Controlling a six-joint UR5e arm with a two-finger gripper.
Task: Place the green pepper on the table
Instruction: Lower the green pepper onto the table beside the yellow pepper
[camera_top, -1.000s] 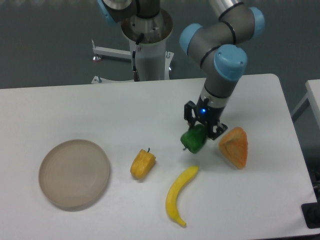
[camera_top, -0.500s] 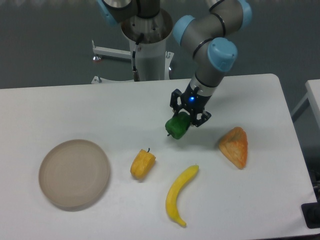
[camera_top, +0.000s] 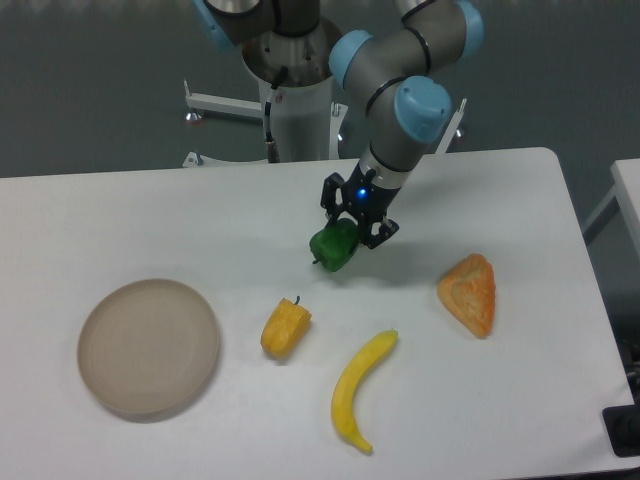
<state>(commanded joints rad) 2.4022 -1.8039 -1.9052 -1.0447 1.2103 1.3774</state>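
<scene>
Currently black two-finger gripper (camera_top: 352, 222) is clamped on glossy dark-green bell pepper (camera_top: 334, 246), which hangs just below-left of the fingers, stem pointing down-left, above bare white tabletop (camera_top: 200, 220); release needs a straight descent.

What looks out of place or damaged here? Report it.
Nothing stands out. The gripper holds the green pepper above the table. The plate, yellow pepper, banana and orange wedge lie apart on it, with no visible damage or spill.
</scene>
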